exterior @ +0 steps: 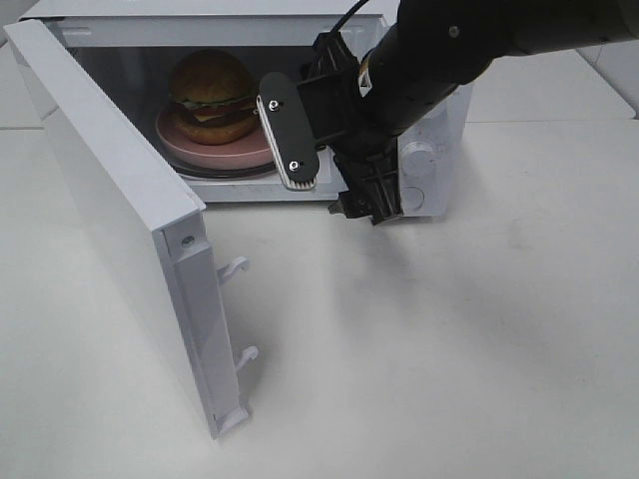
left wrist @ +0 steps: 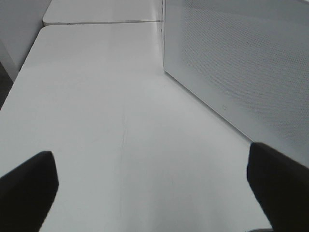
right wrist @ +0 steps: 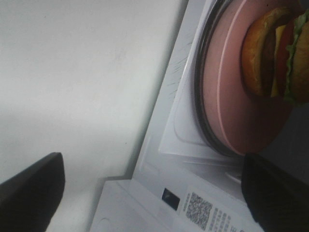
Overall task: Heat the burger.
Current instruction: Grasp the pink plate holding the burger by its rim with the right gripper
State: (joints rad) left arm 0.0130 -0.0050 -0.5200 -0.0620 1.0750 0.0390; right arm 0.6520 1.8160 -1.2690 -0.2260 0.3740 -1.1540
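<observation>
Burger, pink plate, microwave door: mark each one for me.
burger (exterior: 212, 75): exterior high view, on the top bun.
pink plate (exterior: 222, 154): exterior high view, on the front rim.
microwave door (exterior: 105, 130): exterior high view, on its top edge.

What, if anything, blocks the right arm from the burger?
Probably nothing, so yes: the microwave door stands wide open, and the open right gripper sits just outside the cavity, facing the burger.
</observation>
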